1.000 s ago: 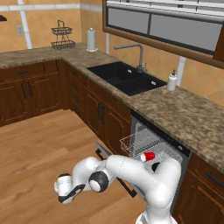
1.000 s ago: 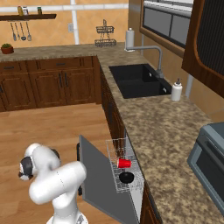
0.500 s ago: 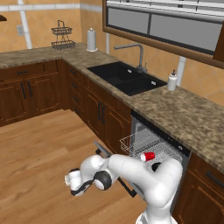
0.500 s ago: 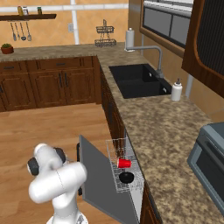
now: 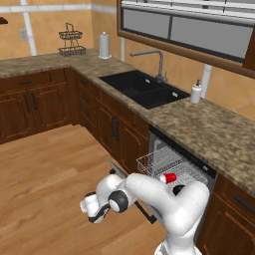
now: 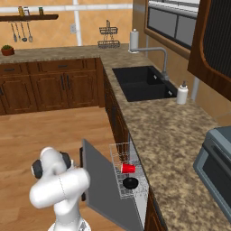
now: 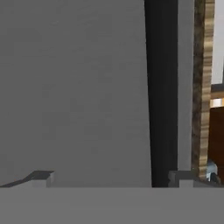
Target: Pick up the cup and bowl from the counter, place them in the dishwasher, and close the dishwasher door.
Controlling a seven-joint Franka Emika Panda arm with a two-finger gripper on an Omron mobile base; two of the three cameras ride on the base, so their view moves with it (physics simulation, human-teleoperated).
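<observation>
Dishwasher door point(image 6: 106, 180) hanging partly open, grey panel tilted out from cabinet front; black bar handle point(image 7: 161, 92) close ahead in hand view. Gripper point(image 7: 114, 177) spread wide against door's outer face, fingertips point(image 7: 43, 176) well apart, nothing between them. Cup point(image 6: 128, 168) lying on side in white wire rack point(image 5: 164, 167); bowl point(image 6: 131, 182) in same rack just beside cup. Counter point(image 6: 167, 140) above dishwasher point(image 5: 182, 164); white soap bottle point(image 5: 196, 92) by sink point(image 5: 143, 89).
</observation>
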